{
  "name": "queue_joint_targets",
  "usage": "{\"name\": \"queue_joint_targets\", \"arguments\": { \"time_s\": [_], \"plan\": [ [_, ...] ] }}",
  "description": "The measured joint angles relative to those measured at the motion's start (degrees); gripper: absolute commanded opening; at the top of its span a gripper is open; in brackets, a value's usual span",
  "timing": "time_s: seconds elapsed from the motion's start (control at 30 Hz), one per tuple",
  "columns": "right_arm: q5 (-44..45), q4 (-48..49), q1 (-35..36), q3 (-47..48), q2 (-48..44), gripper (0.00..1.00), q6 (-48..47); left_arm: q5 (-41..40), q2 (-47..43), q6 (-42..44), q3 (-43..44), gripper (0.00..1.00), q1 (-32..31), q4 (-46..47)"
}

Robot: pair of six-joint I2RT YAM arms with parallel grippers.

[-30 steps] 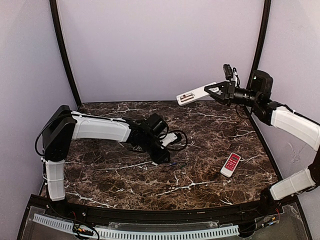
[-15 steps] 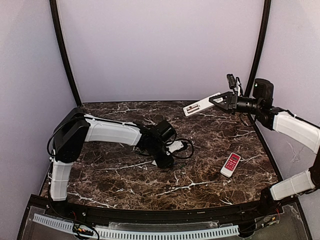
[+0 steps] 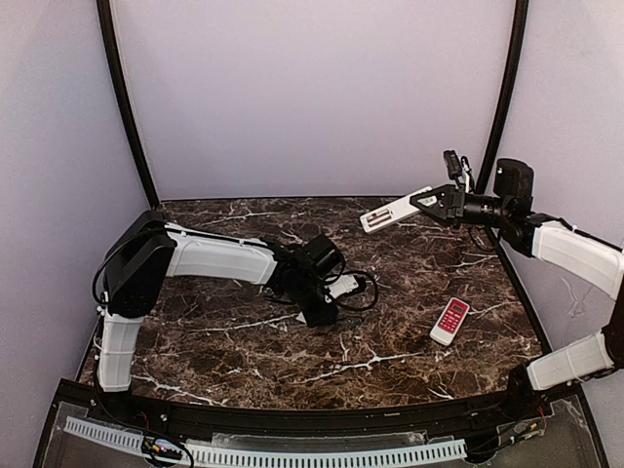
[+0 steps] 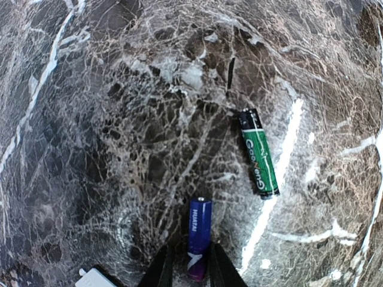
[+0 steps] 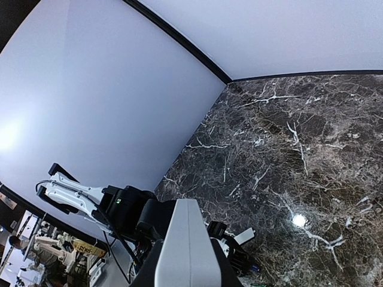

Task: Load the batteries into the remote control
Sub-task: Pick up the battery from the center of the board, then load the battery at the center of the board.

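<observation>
The long white remote control (image 3: 391, 212) (image 5: 187, 239) is held in the air at the back right, with my right gripper (image 3: 430, 203) shut on one end. A blue battery (image 4: 199, 238) lies on the marble between the fingers (image 4: 160, 270) of my left gripper (image 3: 318, 314). The jaws stand narrow on either side of it. The right finger is against the battery and a dark gap shows on the left. A green battery (image 4: 258, 152) lies apart, further out and to the right.
A short red-and-white remote (image 3: 449, 321) lies on the marble table (image 3: 244, 351) at the right. A small white cover piece (image 3: 341, 287) (image 4: 93, 278) and a loop of black cable (image 3: 365, 291) sit beside the left wrist. Walls close in the back and both sides.
The left arm reached to the right and its jaws narrowed round the blue battery. The right arm carried the white remote a little right and lower.
</observation>
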Motion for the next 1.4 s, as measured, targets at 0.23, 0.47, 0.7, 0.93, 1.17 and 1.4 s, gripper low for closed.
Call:
{"name": "queue_joint_targets", "arguments": {
  "time_s": [0.23, 0.47, 0.7, 0.93, 1.17, 1.4],
  "plan": [
    [-0.4, 1.2, -0.8, -1.5, 0.0, 0.0, -0.2, 0.0, 0.0, 0.0, 0.0, 0.14, 0.0, 0.0],
    [-1.8, 4.5, -2.2, -4.6, 0.1, 0.0, 0.0, 0.2, 0.0, 0.0, 0.0, 0.1, 0.0, 0.0],
    [-3.4, 6.7, -3.6, -6.8, 0.2, 0.0, -1.0, 0.3, 0.0, 0.0, 0.0, 0.01, 0.0, 0.0],
    [-4.8, 9.8, -4.3, -10.4, 2.4, 0.0, -3.7, 0.4, -3.6, 0.0, -1.9, 0.0, 0.0, -1.2],
    [-6.6, 21.9, -2.8, -15.8, 8.3, 0.0, 0.3, 2.3, -17.8, 0.0, -5.1, 0.0, 0.0, -2.4],
    [-7.2, 33.4, 3.3, -18.1, 12.7, 0.0, 5.2, 4.4, -20.4, -0.5, -0.1, 0.0, 0.0, -4.1]
  ]
}}
